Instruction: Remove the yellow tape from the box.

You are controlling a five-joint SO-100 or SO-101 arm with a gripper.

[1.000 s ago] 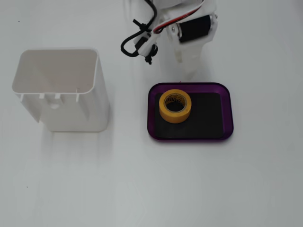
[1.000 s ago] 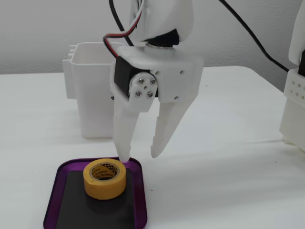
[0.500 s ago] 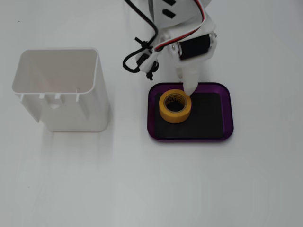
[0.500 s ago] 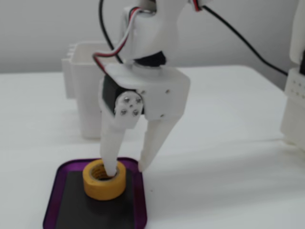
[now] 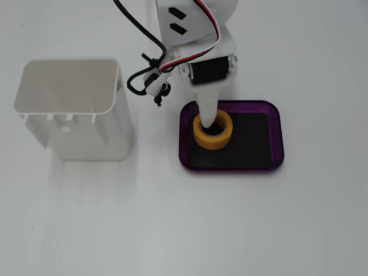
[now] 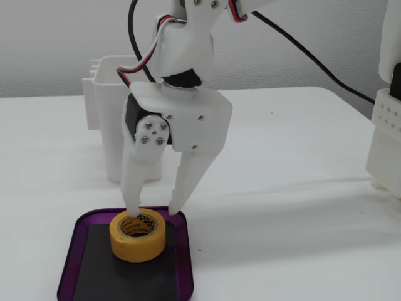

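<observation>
Looks like a lab or hobby robotics bench: plain white desk [image 6: 301,188], bare pale wall [image 6: 62,44] behind, 3D-printed white arm [image 6: 188,44] with exposed cables [image 6: 313,59], white plastic bin [image 5: 75,109].

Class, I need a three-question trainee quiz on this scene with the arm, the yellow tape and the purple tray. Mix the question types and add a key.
1. True or false: the yellow tape lies inside the box.
2. Multiple choice: in the side-on fixed view, where are the gripper fingertips? A) both outside the roll; B) one in the roll's hole, one beyond its far wall; C) both in the hole.
3. Fill in: the tall container beside the tray is the white ____.

Key
1. True; the roll sits flat on the tray's black floor.
2. B; the jaws stand apart, straddling the far wall.
3. Bin; it stands upright on the table, apart from the tray.
</observation>
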